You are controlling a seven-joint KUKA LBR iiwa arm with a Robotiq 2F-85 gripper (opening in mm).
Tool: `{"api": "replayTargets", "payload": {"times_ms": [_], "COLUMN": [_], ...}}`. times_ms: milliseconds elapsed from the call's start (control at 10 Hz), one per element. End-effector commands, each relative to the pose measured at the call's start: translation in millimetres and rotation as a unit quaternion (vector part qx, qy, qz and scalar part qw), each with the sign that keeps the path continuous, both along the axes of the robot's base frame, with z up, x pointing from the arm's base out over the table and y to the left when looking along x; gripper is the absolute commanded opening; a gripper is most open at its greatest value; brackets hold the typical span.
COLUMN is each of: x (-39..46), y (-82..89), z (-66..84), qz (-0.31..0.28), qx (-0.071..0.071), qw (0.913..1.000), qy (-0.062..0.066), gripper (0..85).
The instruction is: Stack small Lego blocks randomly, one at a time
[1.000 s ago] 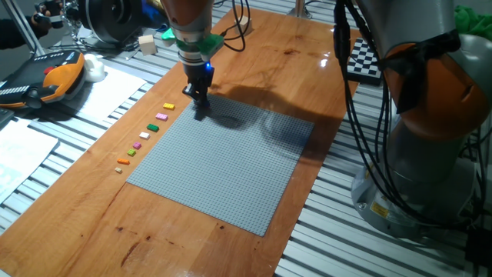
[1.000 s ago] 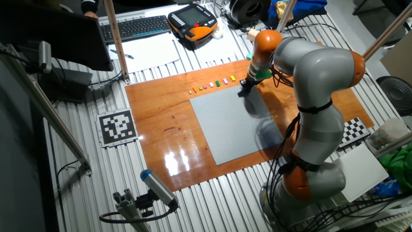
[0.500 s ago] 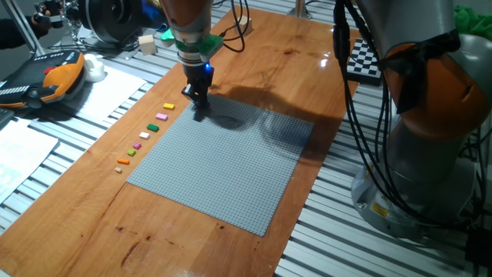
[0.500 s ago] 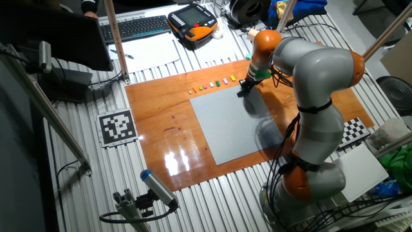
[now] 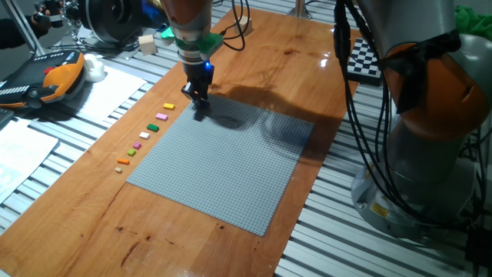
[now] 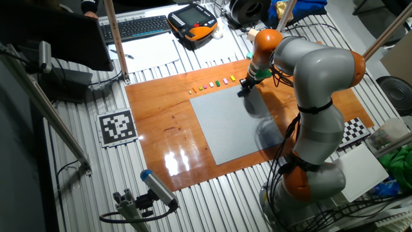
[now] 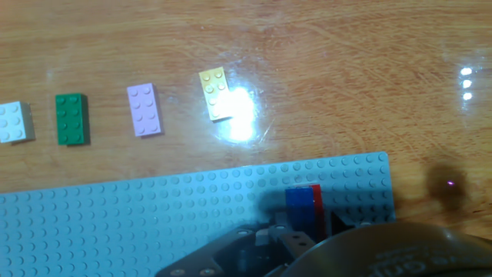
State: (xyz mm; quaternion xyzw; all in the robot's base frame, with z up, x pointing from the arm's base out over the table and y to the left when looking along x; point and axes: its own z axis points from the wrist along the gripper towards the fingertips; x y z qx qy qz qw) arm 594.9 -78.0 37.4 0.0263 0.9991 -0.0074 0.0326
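My gripper (image 5: pixel 200 108) is down at the far left corner of the grey baseplate (image 5: pixel 231 169), with its fingers close together. In the hand view, a blue Lego block with a red one against it (image 7: pixel 303 201) sits on that corner, right at my fingertips (image 7: pixel 265 235). The dark hand hides whether the fingers grip it. A row of small Lego blocks lies on the wood beside the plate: yellow (image 7: pixel 215 94), pink (image 7: pixel 144 110), green (image 7: pixel 71 118) and white (image 7: pixel 14 122). The same row (image 5: pixel 146 134) shows in one fixed view, and in the other (image 6: pixel 212 84) beside my gripper (image 6: pixel 243 90).
The baseplate (image 6: pixel 235 122) lies on a wooden board (image 5: pixel 254 61). Behind it are an orange pendant (image 5: pixel 54 77), a wooden cube (image 5: pixel 147 43) and cables. The arm's base (image 5: pixel 423 154) stands to the right, with a checkerboard (image 5: pixel 365 58) near it.
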Motion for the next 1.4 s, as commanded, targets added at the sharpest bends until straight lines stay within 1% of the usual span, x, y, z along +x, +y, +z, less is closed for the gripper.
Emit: {"api": "replayTargets", "payload": {"times_ms": [0,200,300,600,700,800,900,1200,1300], "x": [0.0,0.0,0.0,-0.1,-0.1,-0.1,-0.1,-0.3,-0.4], "y": [0.0,0.0,-0.1,-0.2,-0.2,-0.2,-0.2,-0.4,-0.5], "z": [0.0,-0.1,0.2,0.2,0.2,0.5,1.0,4.2,4.7], "qz": [0.000,0.002,0.005,0.009,0.012,0.014,0.015,0.013,0.012], "qx": [0.000,0.001,0.000,0.001,0.001,0.004,0.004,0.009,0.008], "qw": [1.0000,1.0000,1.0000,1.0000,0.9999,0.9999,0.9999,0.9999,0.9999], "qy": [0.000,0.000,0.000,0.002,0.000,-0.001,-0.002,-0.006,-0.008], "gripper": [34.0,34.0,17.0,17.0,0.0,0.0,0.0,0.0,0.0]}}
